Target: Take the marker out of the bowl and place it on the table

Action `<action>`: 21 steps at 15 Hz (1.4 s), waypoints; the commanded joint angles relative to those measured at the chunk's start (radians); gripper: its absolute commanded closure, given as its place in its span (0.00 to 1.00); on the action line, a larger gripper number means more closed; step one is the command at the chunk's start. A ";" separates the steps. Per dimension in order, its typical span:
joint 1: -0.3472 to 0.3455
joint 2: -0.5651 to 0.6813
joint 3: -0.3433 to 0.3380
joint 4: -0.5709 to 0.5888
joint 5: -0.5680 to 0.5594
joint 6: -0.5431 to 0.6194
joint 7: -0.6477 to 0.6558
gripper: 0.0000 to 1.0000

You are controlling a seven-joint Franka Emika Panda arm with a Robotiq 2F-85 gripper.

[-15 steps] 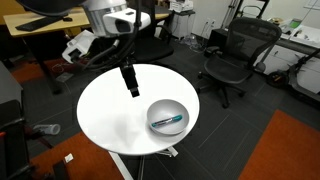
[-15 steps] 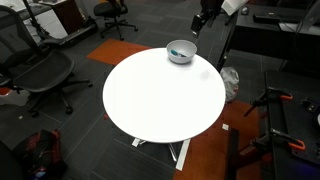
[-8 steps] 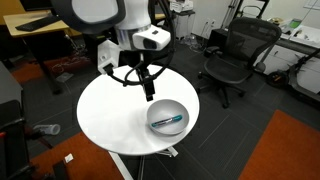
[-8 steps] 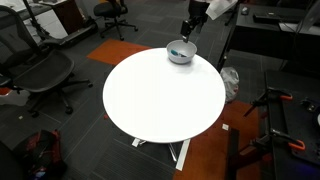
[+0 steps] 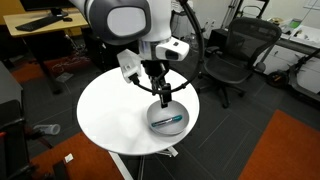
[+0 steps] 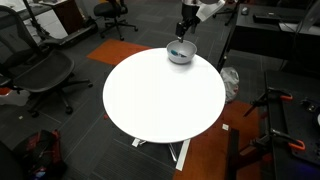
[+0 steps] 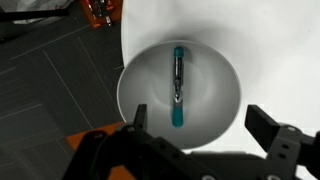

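Note:
The teal-blue marker (image 7: 178,88) with a dark middle lies inside the grey-white bowl (image 7: 222,95), seen from straight above in the wrist view. The bowl (image 5: 178,108) with the marker (image 5: 168,120) sits near the edge of the round white table (image 5: 110,115). In an exterior view the bowl (image 6: 181,53) is at the table's (image 6: 160,100) far edge. My gripper (image 5: 163,97) hangs above the bowl's rim, open and empty; its fingers (image 7: 205,125) frame the bowl's near side.
Black office chairs (image 5: 235,55) (image 6: 40,70) stand around the table. A wooden desk (image 5: 40,30) is behind the arm. Orange carpet (image 5: 290,150) covers part of the floor. A small object (image 5: 45,130) lies on the dark floor.
My gripper has moved a short way across to above the bowl and come lower. The marker and bowl have not moved.

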 commanded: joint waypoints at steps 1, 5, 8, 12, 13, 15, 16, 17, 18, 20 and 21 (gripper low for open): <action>-0.010 0.078 -0.007 0.110 0.029 -0.066 -0.058 0.00; -0.034 0.149 -0.001 0.181 0.047 -0.095 -0.086 0.00; -0.055 0.198 0.006 0.223 0.068 -0.096 -0.119 0.00; -0.067 0.252 0.014 0.268 0.098 -0.091 -0.140 0.00; -0.067 0.264 0.014 0.278 0.102 -0.092 -0.137 0.00; -0.065 0.286 0.013 0.297 0.104 -0.088 -0.133 0.00; -0.063 0.298 0.012 0.307 0.104 -0.086 -0.129 0.00; -0.062 0.308 0.011 0.317 0.103 -0.088 -0.127 0.00; -0.063 0.318 0.011 0.325 0.103 -0.088 -0.127 0.00; -0.060 0.336 0.008 0.336 0.102 -0.083 -0.119 0.00; -0.061 0.343 0.009 0.341 0.102 -0.083 -0.120 0.00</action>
